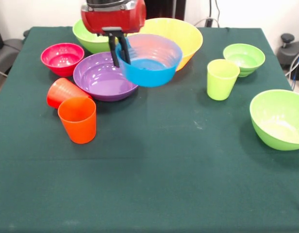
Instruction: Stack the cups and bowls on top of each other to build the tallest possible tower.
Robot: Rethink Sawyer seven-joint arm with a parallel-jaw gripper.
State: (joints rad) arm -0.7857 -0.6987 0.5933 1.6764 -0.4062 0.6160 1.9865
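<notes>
Gripping the blue bowl [150, 65] by its rim, my gripper [119, 53] has one finger inside the wall and one outside, pinching it so the bowl hangs tilted above the purple bowl [98, 77] and in front of the yellow bowl [181, 34]. A rim pinch suits it, I think, since the bowl is too wide to span. No tower stands yet. The orange cup [78, 120] sits upright on the green cloth [154, 184], the red cup [59, 91] lies tipped beside it, and the lime green cup [221, 79] waits well apart.
</notes>
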